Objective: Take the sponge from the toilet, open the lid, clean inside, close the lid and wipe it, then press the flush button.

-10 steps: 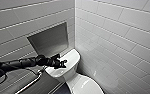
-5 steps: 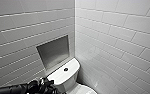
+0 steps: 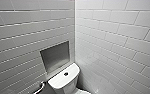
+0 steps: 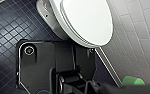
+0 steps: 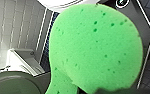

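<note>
I have the right end effector (image 5: 108, 90) clamped on the green sponge (image 5: 96, 47); I can't tell the left end effector's state. Lid (image 4: 87, 20) down, flush button (image 3: 66, 74) on the tank top (image 3: 57, 82).

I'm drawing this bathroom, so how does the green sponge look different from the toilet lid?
The sponge is bright green; the lid is white. The sponge is dotted with little holes, while the lid is smooth and shiny. The lid is a plain oval, but the sponge has a round end that narrows to a waist. Both have curved edges with no sharp corners.
</note>
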{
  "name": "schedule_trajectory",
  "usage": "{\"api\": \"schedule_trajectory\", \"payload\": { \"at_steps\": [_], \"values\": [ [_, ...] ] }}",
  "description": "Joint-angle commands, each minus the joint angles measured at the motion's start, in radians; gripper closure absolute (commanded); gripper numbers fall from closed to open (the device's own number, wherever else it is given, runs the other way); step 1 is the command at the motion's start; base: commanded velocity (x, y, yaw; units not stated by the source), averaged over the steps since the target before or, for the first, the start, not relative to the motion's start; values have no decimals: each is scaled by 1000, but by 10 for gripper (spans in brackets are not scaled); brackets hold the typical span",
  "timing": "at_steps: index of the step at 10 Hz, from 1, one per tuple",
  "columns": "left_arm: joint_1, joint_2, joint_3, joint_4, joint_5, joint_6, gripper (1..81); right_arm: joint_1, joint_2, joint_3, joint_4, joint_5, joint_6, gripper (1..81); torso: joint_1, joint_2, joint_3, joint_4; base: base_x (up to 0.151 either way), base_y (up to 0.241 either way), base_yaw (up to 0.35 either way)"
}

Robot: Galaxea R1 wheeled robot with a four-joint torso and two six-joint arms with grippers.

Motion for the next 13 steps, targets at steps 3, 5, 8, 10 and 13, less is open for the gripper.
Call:
{"api": "schedule_trajectory", "payload": {
  "at_steps": [3,5,8,10,13],
  "values": [
    [311,185,-338,230,-307,6,811,19,-12,11,-15,-49,0,811,0,0,54,0,0,0,0],
    [385,275,-496,243,-378,4,811,18,12,-30,-14,-50,0,811,0,0,112,0,0,0,0],
    [443,402,-696,243,-427,4,811,20,69,-99,-15,-55,-1,811,-2,-1,207,0,0,0,0],
    [469,453,-772,235,-444,3,811,17,80,-119,-15,-50,-7,811,-3,-2,183,0,0,0,0],
    [500,533,-884,232,-433,-3,811,6,104,-147,-14,-50,-4,811,-4,-3,198,0,0,0,0]
  ]
}}
